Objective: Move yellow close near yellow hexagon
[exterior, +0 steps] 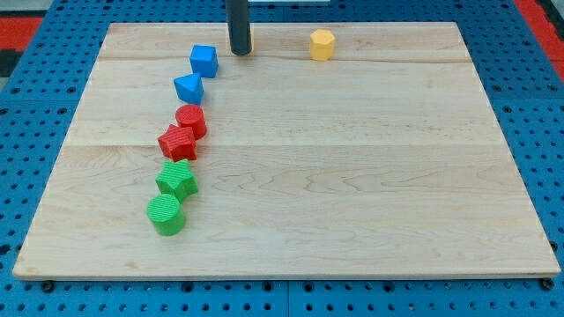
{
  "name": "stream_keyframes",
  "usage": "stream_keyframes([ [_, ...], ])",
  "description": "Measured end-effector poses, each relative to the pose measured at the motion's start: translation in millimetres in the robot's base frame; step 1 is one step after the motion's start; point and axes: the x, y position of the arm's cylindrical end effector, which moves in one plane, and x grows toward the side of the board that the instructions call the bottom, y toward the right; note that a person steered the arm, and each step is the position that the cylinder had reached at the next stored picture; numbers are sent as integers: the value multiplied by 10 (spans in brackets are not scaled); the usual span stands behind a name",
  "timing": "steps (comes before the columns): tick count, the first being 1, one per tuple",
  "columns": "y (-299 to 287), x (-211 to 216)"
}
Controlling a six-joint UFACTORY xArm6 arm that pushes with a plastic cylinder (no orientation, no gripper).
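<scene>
A yellow hexagon block [322,44] sits near the view's top edge of the wooden board [352,194], right of centre. My tip [239,53] rests on the board to the hexagon's left, about a hand's width away. A thin yellowish sliver [250,40] shows at the rod's right edge; whether it is a second yellow block hidden behind the rod cannot be told. A blue cube [204,61] lies just left of the tip, apart from it.
A curved line of blocks runs down the board's left side: a blue wedge-like block [189,87], a red cylinder [191,120], a red star [177,143], a green star [176,180] and a green cylinder [166,215]. A blue pegboard surrounds the board.
</scene>
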Motion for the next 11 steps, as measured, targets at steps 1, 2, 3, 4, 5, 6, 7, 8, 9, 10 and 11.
stream_keyframes([
  [1, -225, -199],
  [2, -854, -206],
  [3, -938, -596],
  [4, -743, -592],
  [5, -426, -593],
  [6, -187, -580],
  [7, 245, -586],
  [8, 370, -468],
  [9, 633, -338],
  [10, 629, -390],
  [11, 761, -578],
])
